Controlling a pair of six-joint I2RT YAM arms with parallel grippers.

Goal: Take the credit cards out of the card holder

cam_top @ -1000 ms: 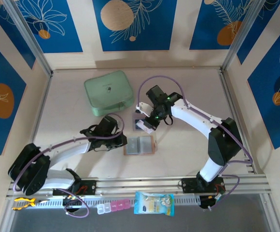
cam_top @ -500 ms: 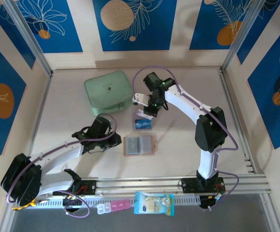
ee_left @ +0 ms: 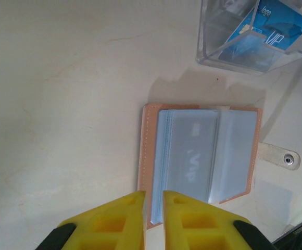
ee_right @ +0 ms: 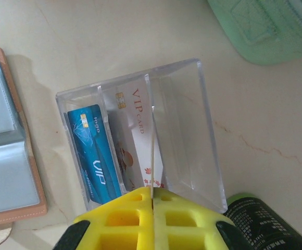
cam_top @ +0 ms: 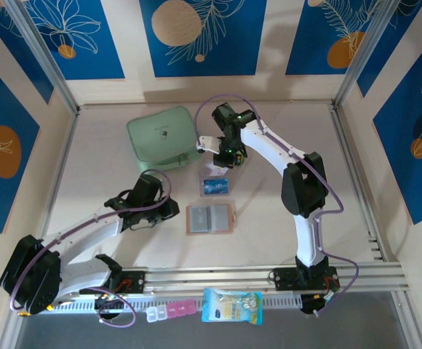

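Now the right gripper [ee_right: 152,200] is pulling back from over the clear box [ee_right: 187,130] toward the far wall, fingers pressed tight together, and the left gripper [ee_left: 153,211] is easing back leftward, hanging at the left edge of the card holder [ee_left: 203,156] with only a slit between its fingers, gripping nothing. That card holder is lying open on the table between the arms, same spot as before. A blue card [ee_right: 95,156] and a white card [ee_right: 133,135] are sitting in the box. Faint lettering is showing through one frosted pocket, reading VIP. Whether the right fingertips are touching the box divider, I cannot tell. A mint-green case [cam_top: 164,138] is sitting beyond, near the box.
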